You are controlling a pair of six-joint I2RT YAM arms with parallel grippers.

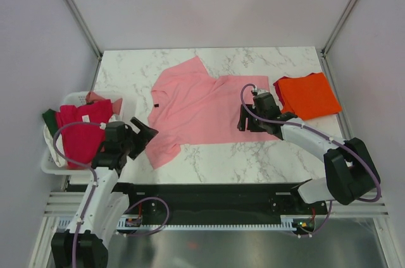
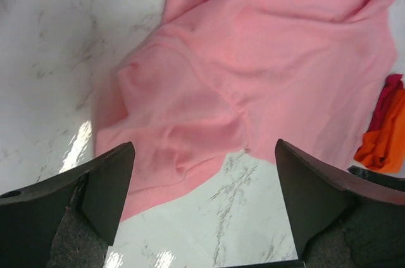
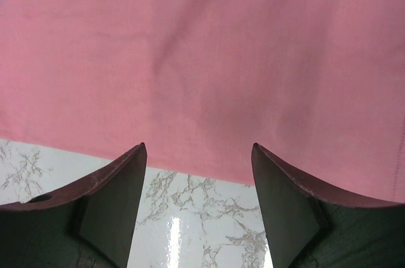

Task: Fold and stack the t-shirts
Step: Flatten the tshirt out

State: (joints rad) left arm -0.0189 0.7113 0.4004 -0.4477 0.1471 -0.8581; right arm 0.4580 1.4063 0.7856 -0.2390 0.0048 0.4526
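A white marble-patterned table (image 1: 253, 154) with grey veins fills the middle of the top view. A white plastic basket (image 1: 74, 97) sits at its left edge. 2 metal struts (image 1: 76, 9) rise from the back corners against pale walls (image 1: 209, 2). A slotted white cable channel (image 1: 209, 225) runs along the near side.

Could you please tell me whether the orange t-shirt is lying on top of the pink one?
No, the folded orange t-shirt lies on the table to the right of the pink t-shirt, not on it.
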